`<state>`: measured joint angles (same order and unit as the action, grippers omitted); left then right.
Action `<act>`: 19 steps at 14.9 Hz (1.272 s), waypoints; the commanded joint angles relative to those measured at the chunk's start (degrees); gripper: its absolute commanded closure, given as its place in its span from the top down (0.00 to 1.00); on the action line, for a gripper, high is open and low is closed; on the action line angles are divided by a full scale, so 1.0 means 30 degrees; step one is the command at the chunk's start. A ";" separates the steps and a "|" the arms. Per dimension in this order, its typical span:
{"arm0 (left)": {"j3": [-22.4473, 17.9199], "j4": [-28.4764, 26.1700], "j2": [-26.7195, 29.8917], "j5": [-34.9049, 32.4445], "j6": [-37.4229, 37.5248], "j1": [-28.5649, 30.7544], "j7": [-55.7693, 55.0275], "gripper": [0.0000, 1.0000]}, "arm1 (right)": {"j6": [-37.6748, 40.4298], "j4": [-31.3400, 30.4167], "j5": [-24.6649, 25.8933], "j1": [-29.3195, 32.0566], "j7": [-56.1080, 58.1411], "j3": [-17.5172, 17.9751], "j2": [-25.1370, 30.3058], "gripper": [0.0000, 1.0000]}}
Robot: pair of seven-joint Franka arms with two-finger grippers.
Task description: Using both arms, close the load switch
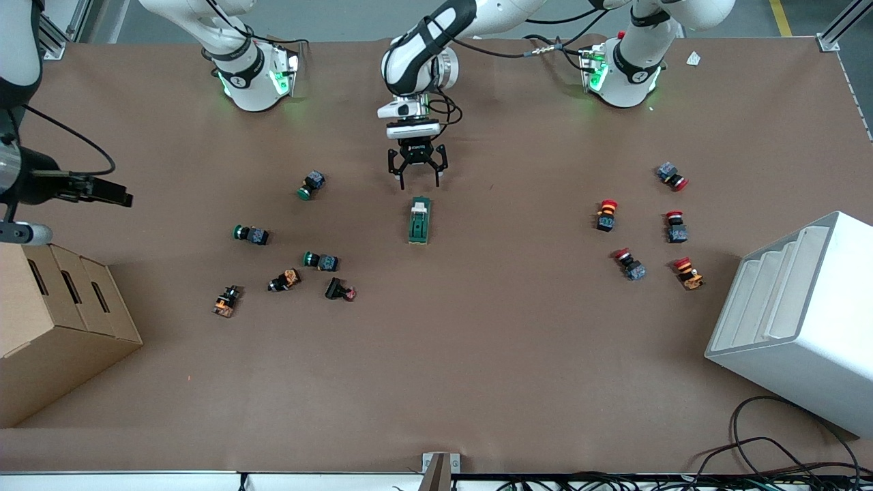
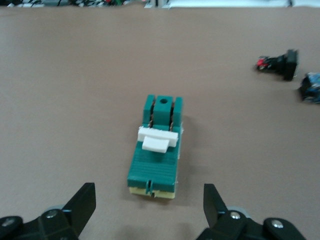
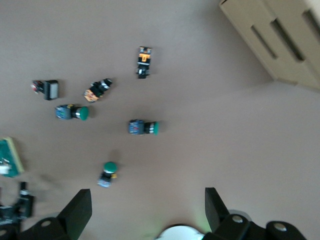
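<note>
The load switch (image 1: 419,221), a dark green block with a white lever (image 1: 420,204) at its end toward the robots' bases, lies on the brown table near the middle. My left gripper (image 1: 417,183) hangs just above the table beside the lever end, open and empty, not touching the switch. In the left wrist view the switch (image 2: 155,155) lies ahead of the open left gripper (image 2: 150,192). My right gripper (image 3: 147,200) is open and empty, held high over the right arm's end of the table (image 1: 112,193). The switch shows at the edge of the right wrist view (image 3: 9,156).
Several green and orange push-buttons (image 1: 320,260) lie toward the right arm's end, several red ones (image 1: 675,226) toward the left arm's end. A cardboard box (image 1: 54,307) and a white bin (image 1: 798,320) stand at the table's ends.
</note>
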<state>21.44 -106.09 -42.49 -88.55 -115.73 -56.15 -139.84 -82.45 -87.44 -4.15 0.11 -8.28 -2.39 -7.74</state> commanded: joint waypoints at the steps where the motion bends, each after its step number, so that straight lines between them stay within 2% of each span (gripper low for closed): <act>1: -0.0116 -0.0585 -0.0160 -0.2294 0.0167 0.0026 -0.1427 0.96 | -0.0669 -0.1318 -0.1454 -0.0911 -0.3936 0.0239 0.0412 1.00; 5: -0.0263 -0.0585 -0.0778 -0.4788 0.0956 0.0084 -0.2604 0.96 | -0.3126 -0.3046 -0.2366 -0.3308 -0.9323 0.0386 0.0412 1.00; 8: -0.0496 -0.0585 -0.0984 -0.5406 0.1046 0.0114 -0.2604 0.96 | -0.5672 -0.4627 -0.2425 -0.6149 -1.4304 0.0386 0.0412 1.00; 12: -0.0586 -0.0527 -0.1538 -0.6020 0.1658 0.0114 -0.2691 0.97 | -0.9715 -0.7147 -0.3508 -0.8934 -1.8003 0.0386 0.0237 1.00; 16: -0.0556 -0.0380 -0.1950 -0.6139 0.1838 0.0026 -0.3424 0.99 | -1.2356 -0.7826 -0.3538 -1.1455 -2.1137 0.0386 -0.1283 1.00; 19: -0.0556 -0.0293 -0.2185 -0.6139 0.1867 -0.0003 -0.3454 1.00 | -1.5339 -0.7943 -0.3538 -1.3535 -2.4241 0.0386 -0.2951 1.00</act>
<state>19.66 -107.93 -48.21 -105.77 -111.07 -55.95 -149.48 -123.77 -110.91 -13.49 -36.77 -75.89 -0.48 -13.77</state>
